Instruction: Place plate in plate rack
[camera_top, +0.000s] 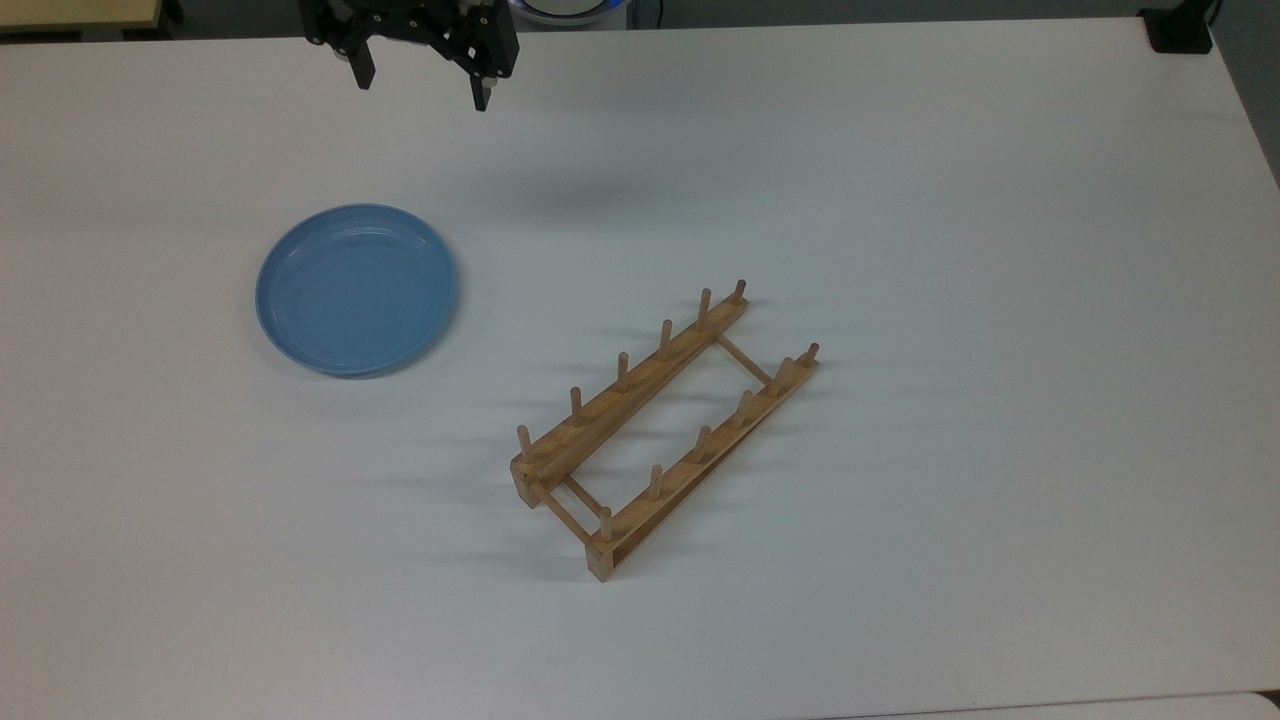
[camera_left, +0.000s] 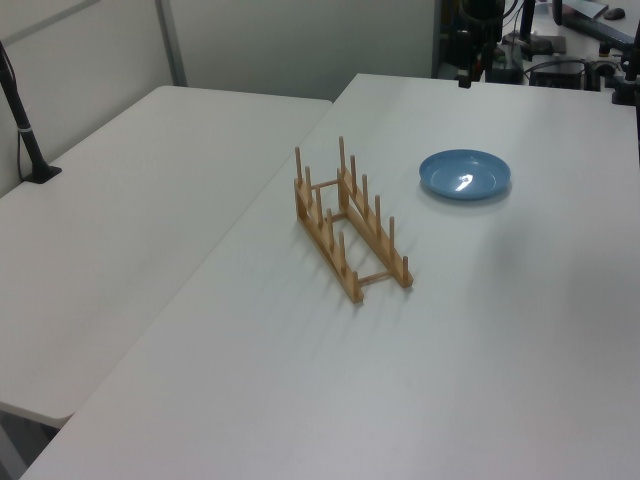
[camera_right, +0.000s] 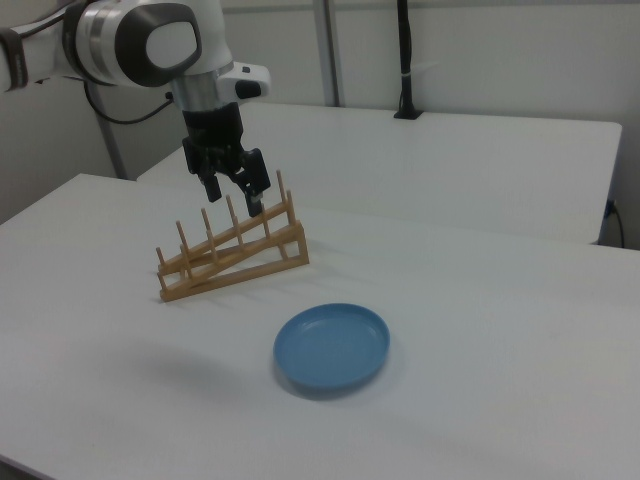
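Nearest in the top view stands the light-brown wooden plate rack (camera_top: 665, 430), two long parallel rails joined by thin crossbars, each rail carrying a row of upright pegs. It sits on the plain white table (camera_top: 950, 250) at a slant, running from the near left up toward the far right in the top view, and nothing rests in its slots. In the left view the rack (camera_left: 350, 225) lies near the middle of the table, its pegs pointing straight up.

Farther back and toward the top view's left lies the round, shallow, light-blue plate (camera_top: 357, 289) with a raised rim, flat on the table with its hollow side up, well apart from the rack. In the right view the plate (camera_right: 332, 348) is the nearest thing, with the rack (camera_right: 232, 250) behind it.

Farthest, at the top view's far edge, hangs the black two-finger gripper (camera_top: 424, 88) of the white arm (camera_right: 150, 45). It is above the table, beyond the plate, touching neither plate nor rack. Its fingers (camera_top: 482, 92) are spread apart, pointing down, with nothing between them. In the right view the gripper (camera_right: 236, 195) is likewise parted and unloaded.
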